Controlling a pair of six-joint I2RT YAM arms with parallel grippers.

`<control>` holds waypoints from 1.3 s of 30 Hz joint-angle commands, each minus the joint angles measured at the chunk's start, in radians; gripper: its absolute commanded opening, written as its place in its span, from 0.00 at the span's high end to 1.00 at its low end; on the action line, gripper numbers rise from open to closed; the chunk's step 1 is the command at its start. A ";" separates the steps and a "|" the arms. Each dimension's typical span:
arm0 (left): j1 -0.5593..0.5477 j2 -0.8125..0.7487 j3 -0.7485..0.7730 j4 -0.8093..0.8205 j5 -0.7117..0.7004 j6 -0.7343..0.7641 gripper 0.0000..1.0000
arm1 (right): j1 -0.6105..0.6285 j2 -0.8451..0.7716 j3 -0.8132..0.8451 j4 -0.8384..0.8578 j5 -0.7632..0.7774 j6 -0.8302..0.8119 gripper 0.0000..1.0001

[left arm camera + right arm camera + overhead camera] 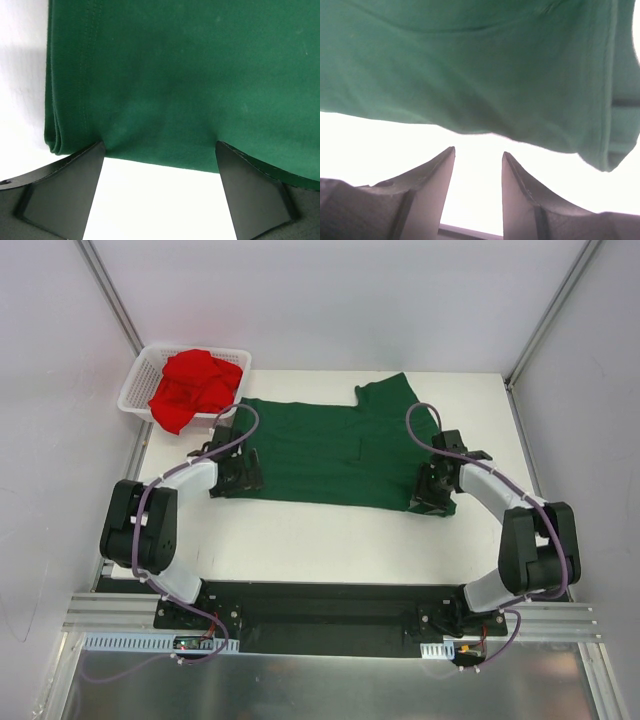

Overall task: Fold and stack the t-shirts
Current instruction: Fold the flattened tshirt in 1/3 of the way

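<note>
green t-shirt [330,455]: spread flat | red t-shirt [195,388]: crumpled heap (in basket [135,392])

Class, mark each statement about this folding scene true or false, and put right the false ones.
1. The red t-shirt lies in the white basket. True.
2. The green t-shirt is crumpled in a heap. False: it lies spread out on the table.
3. The left gripper has its fingers wide apart. True.
4. The right gripper is clamped on the red t-shirt. False: its fingers stand apart, empty, at the green t-shirt's edge.
</note>
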 commanded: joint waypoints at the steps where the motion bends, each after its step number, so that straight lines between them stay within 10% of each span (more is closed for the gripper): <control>1: -0.039 -0.088 -0.080 -0.051 0.040 -0.059 0.07 | 0.018 -0.080 -0.006 -0.071 -0.001 -0.010 0.54; 11: -0.051 -0.369 -0.010 -0.097 0.006 -0.048 0.05 | 0.028 -0.170 0.063 -0.089 0.014 -0.019 0.52; 39: -0.051 -0.039 -0.102 0.253 0.116 -0.028 0.05 | 0.041 0.130 0.011 0.267 -0.147 0.025 0.52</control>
